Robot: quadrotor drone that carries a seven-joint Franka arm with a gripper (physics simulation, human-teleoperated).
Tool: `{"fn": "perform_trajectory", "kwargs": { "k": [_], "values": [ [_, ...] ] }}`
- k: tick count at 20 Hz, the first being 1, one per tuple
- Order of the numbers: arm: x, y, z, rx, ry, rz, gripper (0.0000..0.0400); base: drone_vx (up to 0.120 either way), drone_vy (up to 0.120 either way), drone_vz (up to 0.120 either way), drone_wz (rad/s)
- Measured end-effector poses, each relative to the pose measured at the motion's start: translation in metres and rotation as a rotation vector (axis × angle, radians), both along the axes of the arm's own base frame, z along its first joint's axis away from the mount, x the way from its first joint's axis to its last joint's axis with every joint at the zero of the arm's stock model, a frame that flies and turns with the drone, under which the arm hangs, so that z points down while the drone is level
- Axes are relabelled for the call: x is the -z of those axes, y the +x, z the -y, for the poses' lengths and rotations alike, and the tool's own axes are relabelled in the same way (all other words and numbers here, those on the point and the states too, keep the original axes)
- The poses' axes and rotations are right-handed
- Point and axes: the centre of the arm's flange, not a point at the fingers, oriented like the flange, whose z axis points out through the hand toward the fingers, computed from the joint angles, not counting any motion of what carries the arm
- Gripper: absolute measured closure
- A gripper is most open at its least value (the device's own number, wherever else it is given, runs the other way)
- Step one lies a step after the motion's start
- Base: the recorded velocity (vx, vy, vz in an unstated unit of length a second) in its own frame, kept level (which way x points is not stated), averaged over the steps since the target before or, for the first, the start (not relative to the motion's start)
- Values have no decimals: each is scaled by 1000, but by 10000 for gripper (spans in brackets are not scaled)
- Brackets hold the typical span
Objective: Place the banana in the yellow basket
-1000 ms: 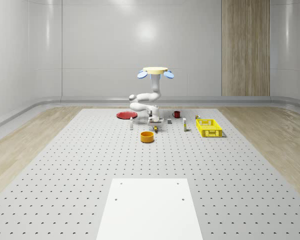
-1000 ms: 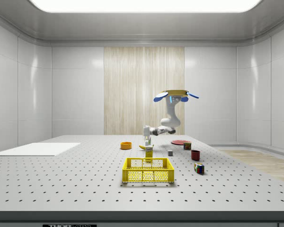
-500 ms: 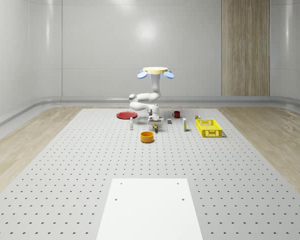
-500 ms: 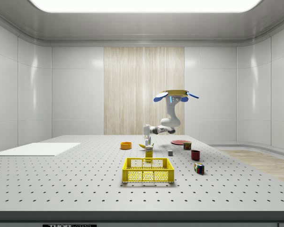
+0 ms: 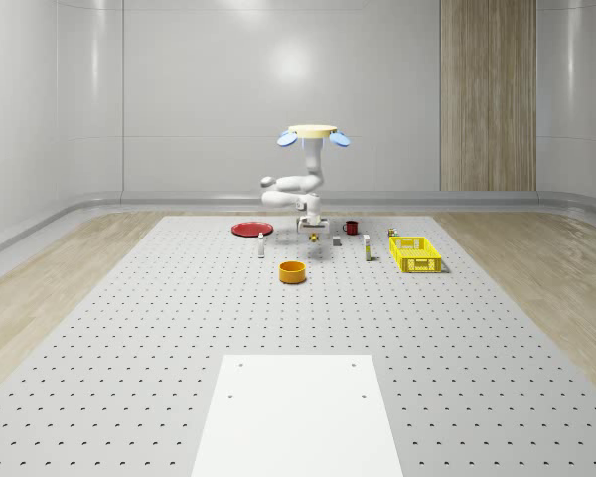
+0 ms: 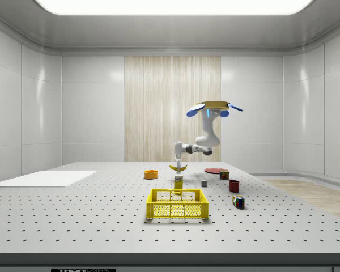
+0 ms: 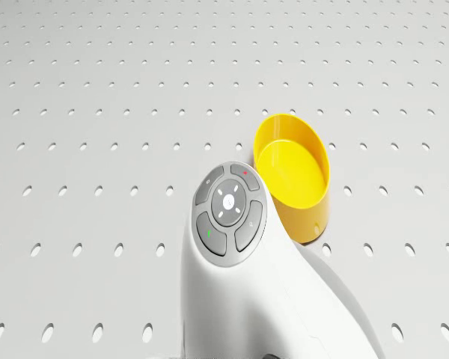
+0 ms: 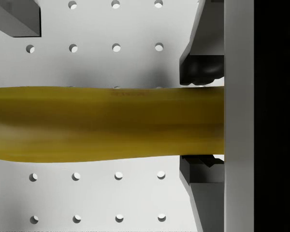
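Banana [image 6: 178,168] hung clear above the perforated table [image 5: 179,328], gripped crosswise in the claw [image 6: 178,165]. Largest to smallest: table; drone [image 6: 213,107] hovering over the far end, near the red plate [image 5: 250,230]; white arm [image 5: 296,189] bent down from it; yellow basket [image 6: 177,203] well apart toward the side view's camera; orange bowl [image 5: 293,271] just beside; claw fingers [image 8: 201,67] clamped against the banana's sides.

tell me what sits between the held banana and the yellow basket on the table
In the whole-scene view, a small upright bottle stands between the banana, held in the gripper, and the yellow basket.
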Motion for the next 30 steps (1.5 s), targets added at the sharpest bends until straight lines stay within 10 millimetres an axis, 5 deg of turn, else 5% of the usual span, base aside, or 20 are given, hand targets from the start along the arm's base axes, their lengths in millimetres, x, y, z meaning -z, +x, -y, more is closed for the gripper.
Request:
{"fn": "perform_trajectory", "kwargs": {
  "k": [17, 30],
  "values": [
    [3, 0, 0, 1, 0, 0, 199, -14, 120, 87, 0],
    [3, 0, 0, 1, 0, 0, 199, 0, 120, 34, 0]
  ]
}}
